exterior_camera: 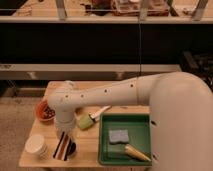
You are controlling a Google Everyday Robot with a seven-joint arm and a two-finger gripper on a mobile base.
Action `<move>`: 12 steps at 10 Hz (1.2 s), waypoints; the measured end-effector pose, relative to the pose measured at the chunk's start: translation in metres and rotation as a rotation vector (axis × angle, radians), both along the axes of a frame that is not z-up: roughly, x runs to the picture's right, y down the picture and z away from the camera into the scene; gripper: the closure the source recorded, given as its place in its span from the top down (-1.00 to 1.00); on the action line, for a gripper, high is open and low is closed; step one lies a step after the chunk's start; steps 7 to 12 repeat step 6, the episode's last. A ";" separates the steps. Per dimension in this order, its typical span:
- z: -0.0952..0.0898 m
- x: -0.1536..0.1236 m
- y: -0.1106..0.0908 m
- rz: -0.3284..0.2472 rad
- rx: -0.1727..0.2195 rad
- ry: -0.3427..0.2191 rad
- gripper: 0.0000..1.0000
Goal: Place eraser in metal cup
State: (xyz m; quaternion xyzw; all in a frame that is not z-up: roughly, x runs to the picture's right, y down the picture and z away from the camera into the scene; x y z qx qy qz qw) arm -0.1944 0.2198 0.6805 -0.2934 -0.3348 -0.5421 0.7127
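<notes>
A white robot arm point(115, 92) reaches from the right of the frame across a light wooden table point(95, 87), its two-finger gripper point(64, 134) pointing down at lower left, clenched on the upper end of a flat rectangular eraser point(62, 147) striped dark brown, red and whitish. The eraser stands nearly upright, tilted slightly, with its lower end beside a small shiny metal cup point(69, 149) near the table's front edge. Just left of the cup sits a stack of white round cups point(36, 146). A dark red bowl point(44, 112) rests at the table's left edge, above the stack. A green-headed brush with a white handle point(91, 118) lies at centre, beside a green plastic tray point(125, 159) at lower right holding a grey square sponge point(119, 135) and a yellowish wedge-shaped object point(137, 153).
</notes>
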 end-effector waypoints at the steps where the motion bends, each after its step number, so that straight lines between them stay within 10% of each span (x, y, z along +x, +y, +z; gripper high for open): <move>1: 0.000 0.001 0.000 -0.008 -0.011 -0.005 0.60; 12: 0.006 0.010 -0.009 0.031 -0.023 0.045 0.60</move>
